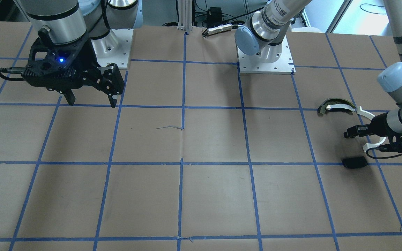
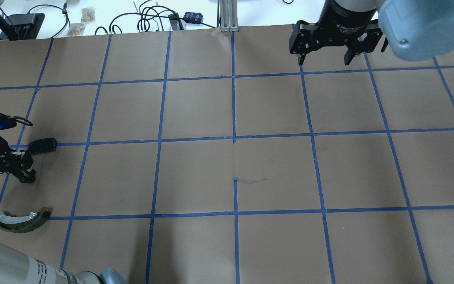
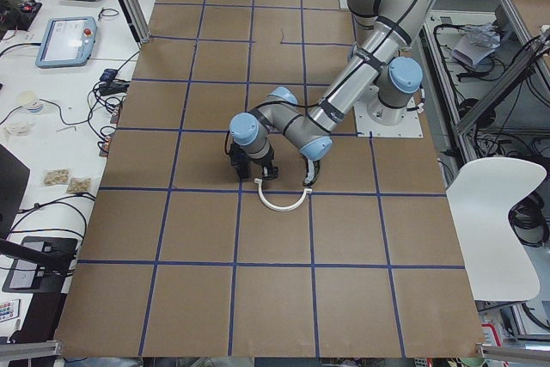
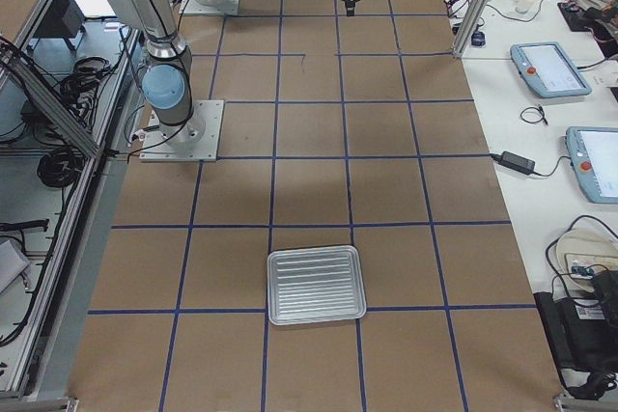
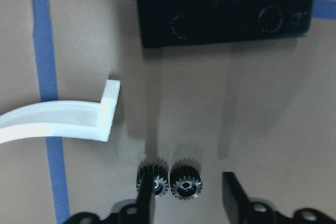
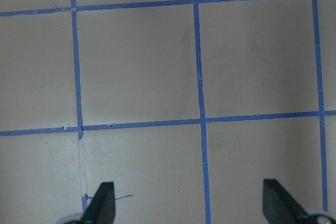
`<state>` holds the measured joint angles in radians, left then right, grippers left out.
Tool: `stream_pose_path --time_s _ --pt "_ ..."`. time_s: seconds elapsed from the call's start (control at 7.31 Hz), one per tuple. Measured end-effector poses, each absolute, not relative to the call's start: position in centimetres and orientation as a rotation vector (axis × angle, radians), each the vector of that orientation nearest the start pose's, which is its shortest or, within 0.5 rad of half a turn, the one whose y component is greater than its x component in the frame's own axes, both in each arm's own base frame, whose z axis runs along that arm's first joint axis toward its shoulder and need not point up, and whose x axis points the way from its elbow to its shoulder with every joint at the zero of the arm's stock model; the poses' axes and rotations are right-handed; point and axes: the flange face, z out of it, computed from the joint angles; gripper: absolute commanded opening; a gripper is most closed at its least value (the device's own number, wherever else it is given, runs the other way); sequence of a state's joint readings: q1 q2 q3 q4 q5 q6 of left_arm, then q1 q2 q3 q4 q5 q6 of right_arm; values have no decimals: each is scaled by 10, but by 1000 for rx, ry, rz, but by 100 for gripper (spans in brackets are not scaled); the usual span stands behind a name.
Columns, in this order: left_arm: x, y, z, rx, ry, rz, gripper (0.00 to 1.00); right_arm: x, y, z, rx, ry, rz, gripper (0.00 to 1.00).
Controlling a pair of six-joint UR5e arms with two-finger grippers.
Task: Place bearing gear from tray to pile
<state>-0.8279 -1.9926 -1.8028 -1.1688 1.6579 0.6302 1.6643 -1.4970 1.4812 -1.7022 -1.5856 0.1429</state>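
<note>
Two small black bearing gears (image 5: 185, 186) (image 5: 155, 178) lie side by side on the paper, in the pile. My left gripper (image 5: 188, 195) is open and low over them; one gear sits between its fingers (image 5: 233, 198), the other is partly behind the left finger. The pile also holds a white half-ring strip (image 5: 58, 121) (image 1: 365, 114), a flat black plate with holes (image 5: 226, 6) (image 1: 354, 162) and a curved dark-green-and-white piece (image 1: 337, 105) (image 2: 22, 221). The left gripper (image 1: 349, 133) (image 2: 24, 175) hovers among them. My right gripper (image 1: 91, 101) (image 2: 323, 59) (image 6: 189, 203) is open and empty, far off. The silver tray (image 4: 315, 284) looks empty.
Brown paper with a blue tape grid (image 2: 235, 138) covers the table. Arm base plates (image 1: 265, 64) stand at the robot's edge. Cables and tablets (image 4: 550, 69) lie on the operators' bench beyond the table.
</note>
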Motion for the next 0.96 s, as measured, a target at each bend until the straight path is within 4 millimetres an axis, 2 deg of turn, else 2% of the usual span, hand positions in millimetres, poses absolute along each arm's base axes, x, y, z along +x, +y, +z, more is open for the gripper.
stream_pose_path --time_s 0.14,0.41,0.55,0.68,0.96 --pt "280 -506 212 -201 3183 380 100 181 -522 509 78 3130 -232 100" --pt "251 -542 284 -171 3139 293 100 181 -521 510 76 3129 -235 100" --pt "226 -558 324 -109 3115 226 100 181 -521 511 76 3128 -238 100" --pt "192 -570 355 -52 3096 161 100 181 -521 511 76 3128 -238 100" --pt "111 -572 410 -60 3085 37 100 181 -521 510 77 3129 -237 100"
